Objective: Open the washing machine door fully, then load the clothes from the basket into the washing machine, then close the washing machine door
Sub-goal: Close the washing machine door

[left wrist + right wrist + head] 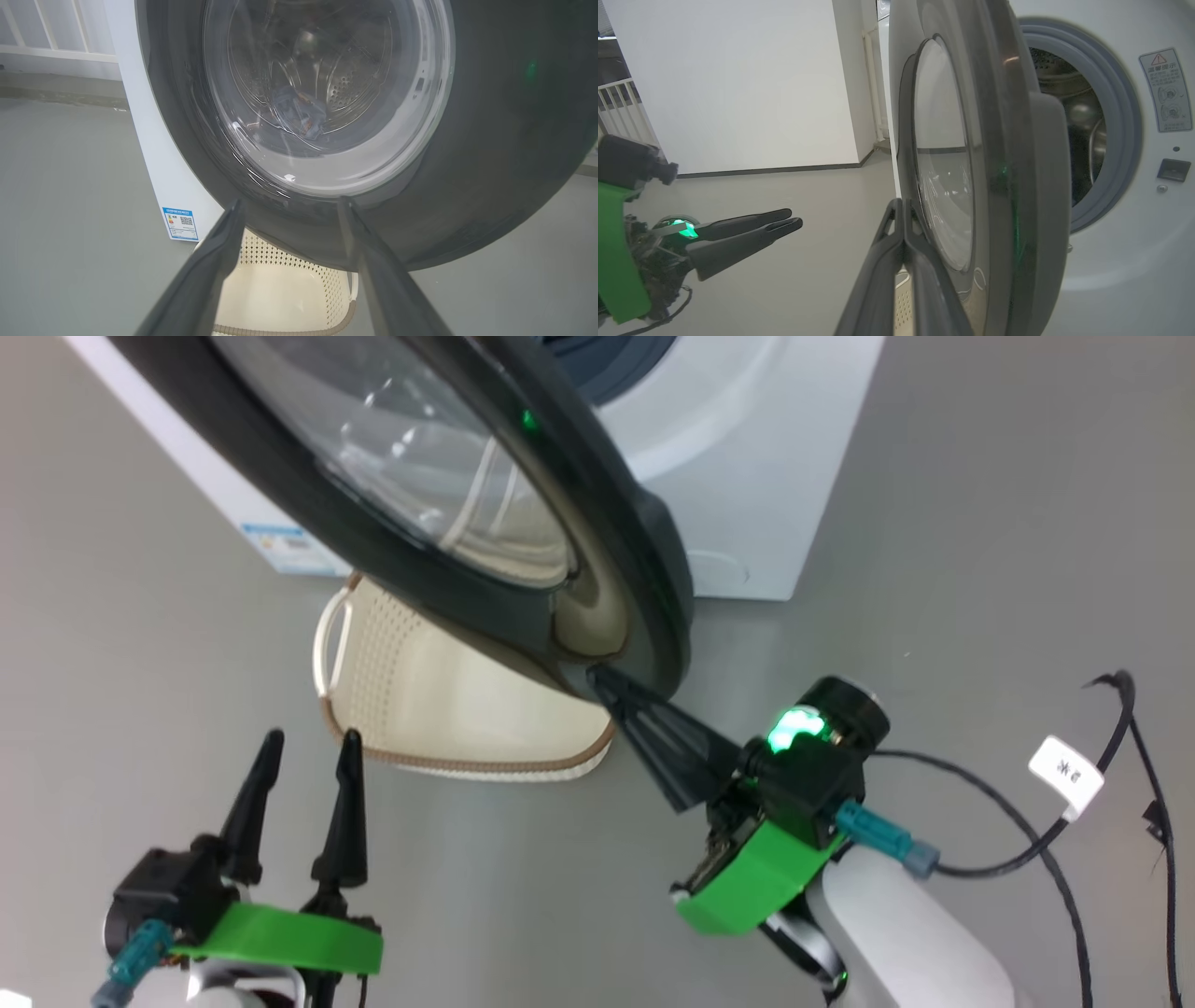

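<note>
Head view: right hand (605,681), fingers pressed together, tip touching the lower rim of the one washing machine door (597,513), which hangs part-open above the one basket (448,709); left hand (312,747), fingers apart and empty, near the basket, farther from the door.
Left wrist view: one bundle of clothes (299,109) lies inside the drum (345,84), seen through the door.
Right wrist view: the washing machine (1134,261) lies beyond the door from the right hand; a push that way should close it.
</note>
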